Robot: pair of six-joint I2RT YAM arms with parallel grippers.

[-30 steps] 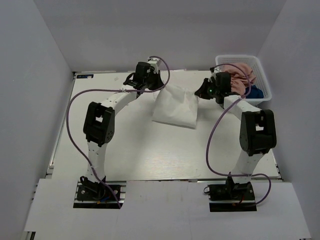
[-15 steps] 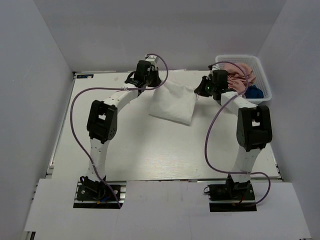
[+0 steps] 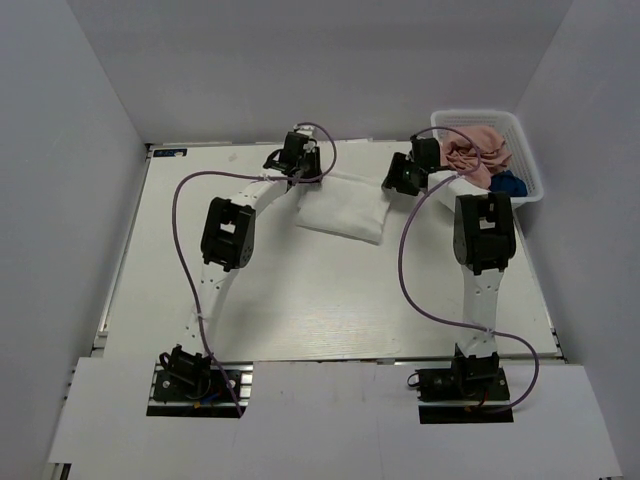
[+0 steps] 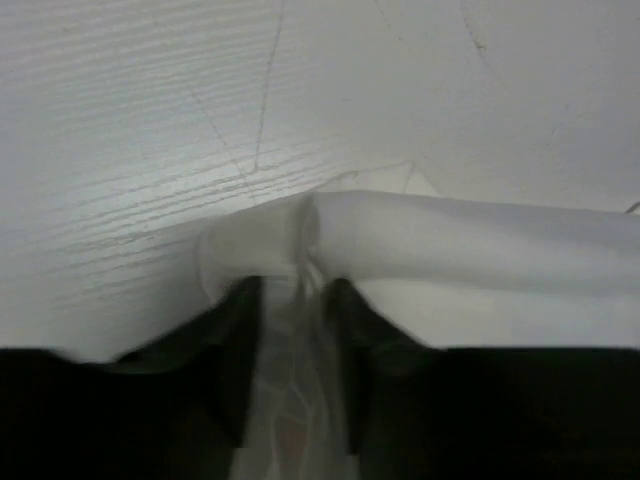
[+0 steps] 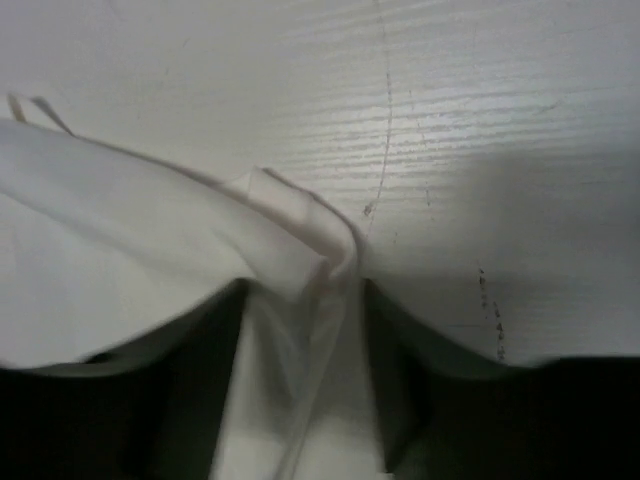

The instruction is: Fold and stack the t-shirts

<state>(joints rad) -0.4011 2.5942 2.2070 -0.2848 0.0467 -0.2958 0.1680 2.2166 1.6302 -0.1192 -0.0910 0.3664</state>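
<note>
There are three t-shirts. The white t-shirt [image 3: 343,206] lies alone on the table [image 3: 300,290], on its far half, folded into a rough rectangle. Its far edge runs between the two grippers, one at each far corner.

The other two are in the single white basket [image 3: 530,165] at the far right corner of the table. The pink t-shirt [image 3: 475,155] is bunched up and fills most of it. The navy t-shirt [image 3: 510,184] shows only as a small patch at the near right side, just beside the pink one.

Both arms reach to the far side of the table, and one purple cable [image 3: 185,215] loops along each.

The left gripper [image 4: 293,310] is low over the left far corner of the white t-shirt. Its two dark fingers [image 4: 235,340] stand apart, and a rolled fold of cloth runs through the gap between them — loose, not squeezed flat.

The right gripper [image 5: 303,300] is at the right far corner in much the same way. Its two fingers [image 5: 190,370] are spread, with a creased point of cloth lying slack in the space between them.

Neither gripper clamps the cloth — both are released. The wood-grain tabletop shows just beyond each corner.
</note>
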